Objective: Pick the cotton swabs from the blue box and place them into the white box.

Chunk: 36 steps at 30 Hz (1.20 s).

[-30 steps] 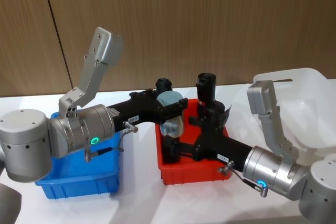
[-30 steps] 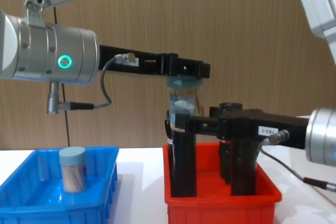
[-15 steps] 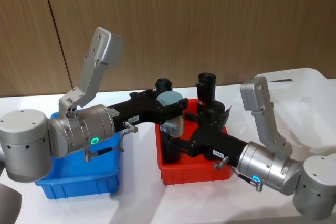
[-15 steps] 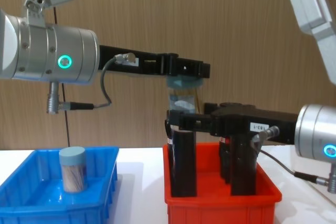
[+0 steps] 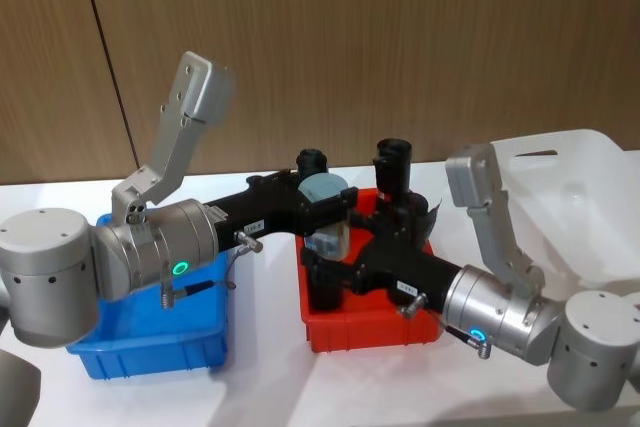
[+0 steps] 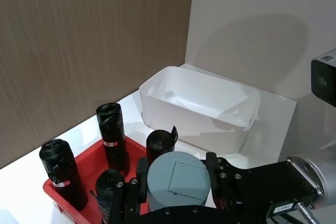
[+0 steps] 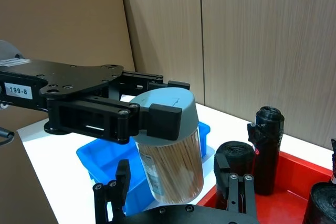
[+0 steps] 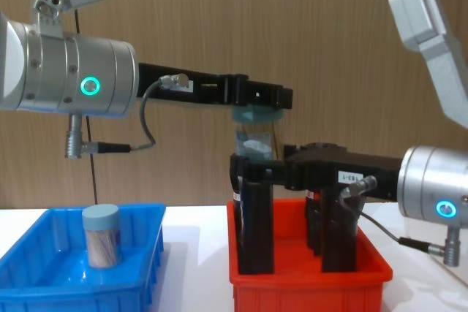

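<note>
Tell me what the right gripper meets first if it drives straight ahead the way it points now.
The cotton swabs jar, held by its lid in the left gripper above the red bin. The right gripper is open and lined up on the jar; how much gap is left is unclear.

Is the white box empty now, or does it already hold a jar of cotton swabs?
Empty, as far as visible: the white box shows bare white inner walls and floor, with nothing inside.
</note>
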{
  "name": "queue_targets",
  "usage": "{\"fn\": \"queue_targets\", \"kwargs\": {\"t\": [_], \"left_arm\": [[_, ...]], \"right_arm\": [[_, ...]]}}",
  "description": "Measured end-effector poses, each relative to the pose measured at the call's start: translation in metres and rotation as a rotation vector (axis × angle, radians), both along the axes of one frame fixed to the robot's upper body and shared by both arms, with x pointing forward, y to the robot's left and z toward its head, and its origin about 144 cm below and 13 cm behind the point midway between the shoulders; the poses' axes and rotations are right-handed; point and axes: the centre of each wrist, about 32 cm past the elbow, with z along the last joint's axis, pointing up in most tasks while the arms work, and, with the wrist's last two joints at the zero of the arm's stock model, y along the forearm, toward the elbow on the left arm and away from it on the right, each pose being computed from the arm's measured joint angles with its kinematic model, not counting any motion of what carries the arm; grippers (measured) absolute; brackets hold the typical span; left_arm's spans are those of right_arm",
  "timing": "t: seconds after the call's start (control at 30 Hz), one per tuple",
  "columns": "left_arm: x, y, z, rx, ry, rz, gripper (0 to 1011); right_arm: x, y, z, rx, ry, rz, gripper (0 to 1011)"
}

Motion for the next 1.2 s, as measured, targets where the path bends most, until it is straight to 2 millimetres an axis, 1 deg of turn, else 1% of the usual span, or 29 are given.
{"fn": "queue_targets", "kwargs": {"t": [0.1,0.13,0.23,0.27,0.33,0.37,0.43,0.47,0.53,0.73,1.07,1.1,1.13,1.2], "left_arm": [[0.0,0.0,0.0,0.0,0.0,0.0,670],[0.0,0.0,0.0,0.0,0.0,0.0,670],[0.0,0.0,0.0,0.0,0.0,0.0,670],[0.0,0.0,0.0,0.0,0.0,0.0,670],[0.0,0.0,0.0,0.0,0.0,0.0,670],[0.0,0.0,0.0,0.0,0.0,0.0,670],[0.0,0.0,0.0,0.0,0.0,0.0,670],[0.0,0.0,0.0,0.0,0.0,0.0,670],[0.0,0.0,0.0,0.0,0.0,0.0,670],[0.0,0.0,0.0,-0.001,-0.001,0.0,674],[0.0,0.0,0.0,0.0,0.0,0.0,957],[0.0,0.0,0.0,0.0,0.0,0.0,968],[0.0,0.0,0.0,0.0,0.0,0.0,1003],[0.0,0.0,0.0,0.0,0.0,0.0,1004]], "right_arm": [[0.001,0.001,0.0,0.001,-0.001,0.0,981],[0.002,0.001,0.0,0.001,-0.002,0.001,945],[0.003,0.002,0.0,0.002,-0.004,0.003,897],[0.003,0.003,0.001,0.003,-0.006,0.005,847],[0.004,0.003,0.001,0.004,-0.009,0.007,812],[0.004,0.004,0.002,0.004,-0.011,0.009,757],[0.004,0.005,0.002,0.005,-0.013,0.012,717],[0.004,0.005,0.002,0.005,-0.013,0.014,660],[0.005,0.005,0.003,0.005,-0.014,0.016,641],[0.005,0.007,0.005,0.006,-0.02,0.022,639],[0.005,0.011,0.008,0.012,-0.03,0.034,639],[0.005,0.011,0.009,0.013,-0.031,0.035,639],[0.005,0.011,0.009,0.014,-0.031,0.036,639],[0.005,0.012,0.009,0.014,-0.031,0.037,639]]}}
